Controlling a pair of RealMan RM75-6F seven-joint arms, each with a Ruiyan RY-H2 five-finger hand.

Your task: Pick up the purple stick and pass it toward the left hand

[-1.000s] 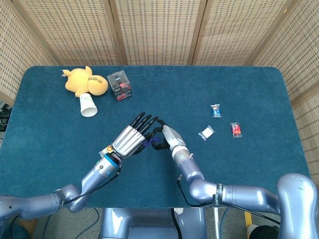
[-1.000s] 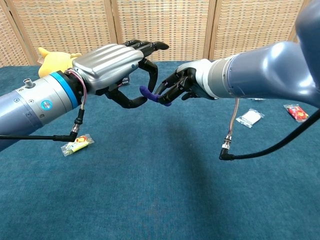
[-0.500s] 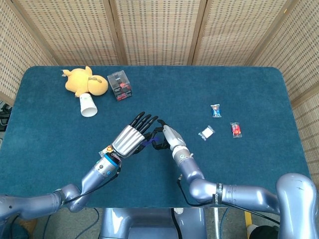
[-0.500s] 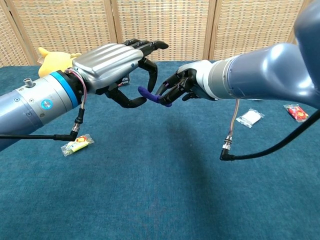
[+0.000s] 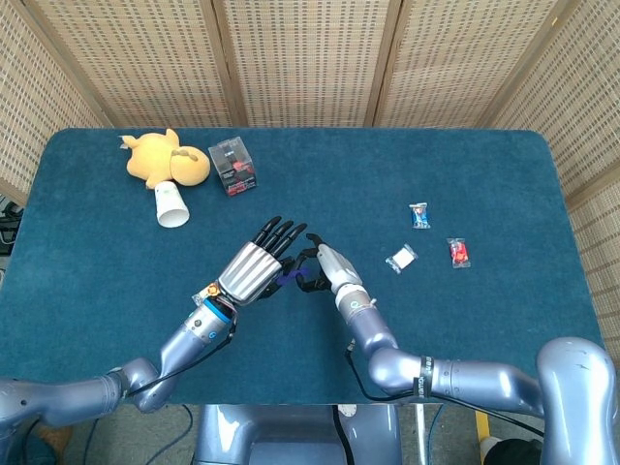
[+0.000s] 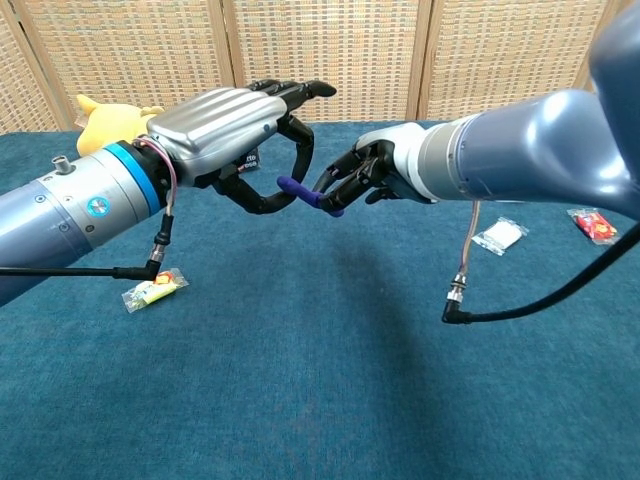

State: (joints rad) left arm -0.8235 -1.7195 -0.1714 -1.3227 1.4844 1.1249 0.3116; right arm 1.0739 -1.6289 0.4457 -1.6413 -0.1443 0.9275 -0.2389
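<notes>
Stick position first: small purple plastic stick (image 6: pixel 300 190) is pinched in our right hand (image 6: pixel 352 180), held in the air above the blue cloth surface (image 6: pixel 320 380). Its long axis runs roughly level, free end pointing at our left hand (image 6: pixel 262 140), w/ finger and thumb closing on the stick, thumb curled just beside the tip. Stick looks short, smooth, rounded.

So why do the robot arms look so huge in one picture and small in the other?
Chest view: the camera sits close, so the left hand and right hand holding the purple stick loom large. Head view: looking down from higher, both appear small, and everything stays sharp and evenly lit.
</notes>
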